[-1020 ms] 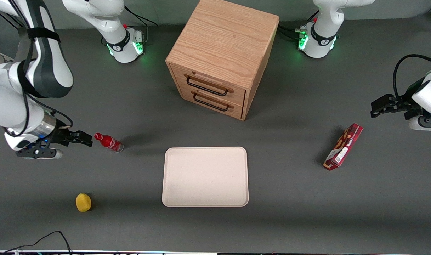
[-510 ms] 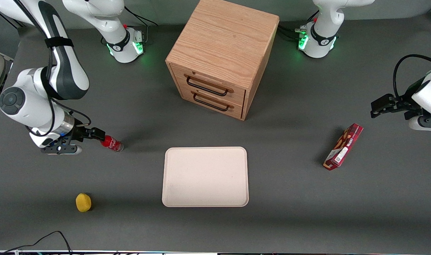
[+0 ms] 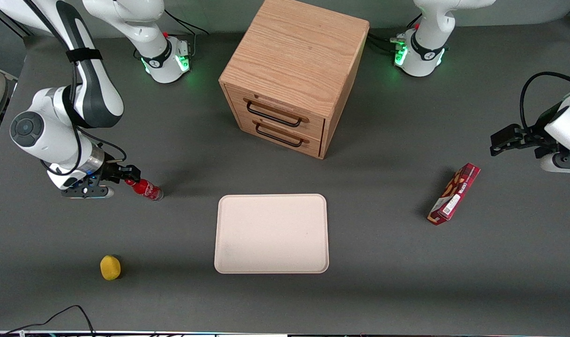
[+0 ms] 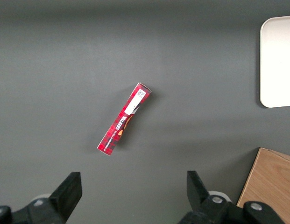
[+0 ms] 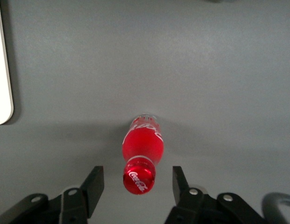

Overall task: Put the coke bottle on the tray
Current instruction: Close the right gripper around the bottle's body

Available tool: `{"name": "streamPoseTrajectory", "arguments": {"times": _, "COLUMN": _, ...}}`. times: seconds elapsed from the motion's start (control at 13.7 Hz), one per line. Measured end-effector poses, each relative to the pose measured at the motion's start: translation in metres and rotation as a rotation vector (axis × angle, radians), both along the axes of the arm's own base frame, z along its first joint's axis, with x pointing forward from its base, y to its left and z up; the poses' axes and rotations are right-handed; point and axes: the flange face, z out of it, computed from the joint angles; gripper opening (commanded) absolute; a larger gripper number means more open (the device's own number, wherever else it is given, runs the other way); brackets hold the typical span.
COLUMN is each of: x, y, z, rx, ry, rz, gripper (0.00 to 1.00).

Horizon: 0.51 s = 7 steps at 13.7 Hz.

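Front view: bottle [image 3: 144, 188] stands on the table [image 3: 406, 262], near the tray [image 3: 271, 233], toward the working arm's end, slightly farther from the camera than the tray's near edge; tray is bare; gripper [image 3: 128, 177] sits at the bottle's cap, on the side away from the tray; finger spacing is not readable here; cabinet [image 3: 292, 75] is farther from the camera than the tray; snack box [image 3: 454, 194] lies toward the parked arm's end; a yellow object [image 3: 110, 267] rests nearer the camera than the bottle.

Right wrist view: bottle [image 5: 141, 153] is upright, cap toward the lens, long axis roughly along the camera's line of sight; gripper [image 5: 137, 184] has its fingers [image 5: 94, 186] apart, one on each side of the cap, neither touching; tray [image 5: 2, 70] edge shows well apart from the bottle.

Left wrist view: snack box [image 4: 124, 118], a tray [image 4: 278, 60] corner and a cabinet [image 4: 271, 186] corner only.

Judgement: cap is centred in the gap; next step is closing on the neck, then carrying toward the tray; a narrow, smooth neck could slip or tip.
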Motion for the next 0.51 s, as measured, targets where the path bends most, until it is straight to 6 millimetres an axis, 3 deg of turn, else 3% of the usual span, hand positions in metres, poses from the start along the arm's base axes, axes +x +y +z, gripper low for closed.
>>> {"name": "streamPoseTrajectory", "arguments": {"times": 0.29, "x": -0.0048, "y": 0.0001, "z": -0.0110, "rx": 0.001, "ry": -0.019, "rz": 0.000, "gripper": 0.34}}
{"name": "streamPoseTrajectory", "arguments": {"times": 0.44, "x": -0.0048, "y": 0.0001, "z": -0.0112, "rx": 0.001, "ry": -0.023, "rz": 0.000, "gripper": 0.27}}
{"name": "streamPoseTrajectory", "arguments": {"times": 0.51, "x": -0.0046, "y": 0.0000, "z": -0.0109, "rx": 0.001, "ry": -0.025, "rz": 0.000, "gripper": 0.17}}
